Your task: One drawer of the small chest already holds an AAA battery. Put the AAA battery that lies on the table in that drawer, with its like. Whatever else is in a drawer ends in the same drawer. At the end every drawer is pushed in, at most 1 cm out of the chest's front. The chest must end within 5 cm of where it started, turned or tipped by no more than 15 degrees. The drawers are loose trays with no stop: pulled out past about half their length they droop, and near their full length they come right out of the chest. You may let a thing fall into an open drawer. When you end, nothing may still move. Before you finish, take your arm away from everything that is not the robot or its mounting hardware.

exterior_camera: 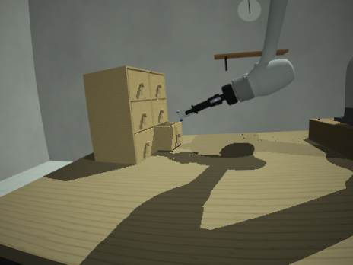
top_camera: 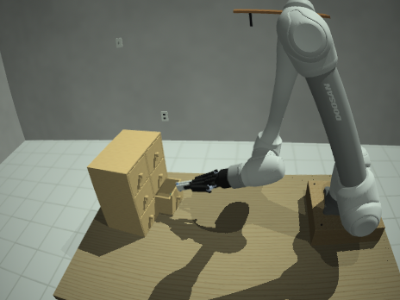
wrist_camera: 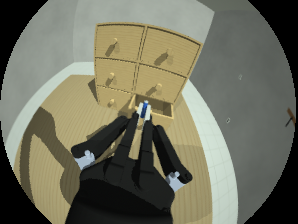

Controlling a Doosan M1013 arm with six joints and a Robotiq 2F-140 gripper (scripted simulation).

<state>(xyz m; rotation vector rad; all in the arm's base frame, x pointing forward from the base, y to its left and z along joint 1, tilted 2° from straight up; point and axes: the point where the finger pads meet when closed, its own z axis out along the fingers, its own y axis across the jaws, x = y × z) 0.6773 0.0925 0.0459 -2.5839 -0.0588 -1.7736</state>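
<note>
our gripper [top_camera: 180,185] [exterior_camera: 183,115] [wrist_camera: 144,109] has the battery [wrist_camera: 145,109] pinched, center frame in the wrist view
the bottom drawer [top_camera: 165,205] [exterior_camera: 164,138] [wrist_camera: 169,119] just beyond it is pulled open

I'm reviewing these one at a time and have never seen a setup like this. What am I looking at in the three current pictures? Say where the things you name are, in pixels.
A jointed robot arm [top_camera: 302,103] [exterior_camera: 271,78] stands at a wooden table [top_camera: 259,276] [exterior_camera: 266,198]. Its black two-fingered gripper [top_camera: 178,185] [exterior_camera: 183,115] [wrist_camera: 144,109] is shut on a small blue-and-silver AAA battery [wrist_camera: 145,108].

The top picture looks down over the table from high up; the exterior one looks across it from lower down. The wrist picture looks along the gripper towards its fingertips.

On the table stands a small wooden chest [top_camera: 125,148] [exterior_camera: 110,114] [wrist_camera: 117,42] with six drawers. Only one, in the bottom row, is pulled out [top_camera: 165,205] [exterior_camera: 164,138] [wrist_camera: 167,120]; the battery is held close to it. I can't make out what is inside.
</note>
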